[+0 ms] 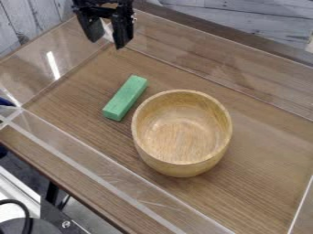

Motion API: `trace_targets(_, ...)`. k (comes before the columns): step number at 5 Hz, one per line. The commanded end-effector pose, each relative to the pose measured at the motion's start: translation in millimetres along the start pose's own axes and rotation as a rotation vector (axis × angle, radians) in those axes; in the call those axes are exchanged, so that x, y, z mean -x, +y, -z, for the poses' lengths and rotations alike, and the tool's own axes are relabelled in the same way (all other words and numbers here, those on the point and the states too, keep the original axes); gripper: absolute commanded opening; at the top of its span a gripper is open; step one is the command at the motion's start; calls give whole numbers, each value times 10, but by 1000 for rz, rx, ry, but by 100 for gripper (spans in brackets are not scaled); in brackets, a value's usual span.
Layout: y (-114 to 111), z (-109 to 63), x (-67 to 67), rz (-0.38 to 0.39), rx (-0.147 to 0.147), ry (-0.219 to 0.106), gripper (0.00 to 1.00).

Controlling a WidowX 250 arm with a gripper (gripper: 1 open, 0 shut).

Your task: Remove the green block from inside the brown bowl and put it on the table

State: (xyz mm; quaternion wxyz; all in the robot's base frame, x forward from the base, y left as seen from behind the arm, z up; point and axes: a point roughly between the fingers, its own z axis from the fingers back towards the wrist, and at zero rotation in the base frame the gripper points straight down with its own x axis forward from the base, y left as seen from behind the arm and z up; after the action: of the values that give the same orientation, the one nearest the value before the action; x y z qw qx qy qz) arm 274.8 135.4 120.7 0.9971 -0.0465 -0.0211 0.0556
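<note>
The end effector is at the far side of the counter, toward the top of the view, its fingers spread and released, with nothing between them. The green block lies on the wood-grain counter, apart from the end effector and on the near side of it, toward the camera. It rests at a slant, its far end tipped toward the right of the view. The brown bowl stands upright farther from the end effector than the block does, nearer the camera and to the right, just beside the block; its inside holds nothing. Dark cables lie at the lower left of the view, well apart from the end effector. No brand, label or writing can be read on any of these.
</note>
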Motion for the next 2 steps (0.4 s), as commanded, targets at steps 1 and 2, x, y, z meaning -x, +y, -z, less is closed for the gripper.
trace_targets(1,-17,-154,-62,10,-24,-52,100)
trace_targets(2,-72,-92,-56,22,-21,-34,100)
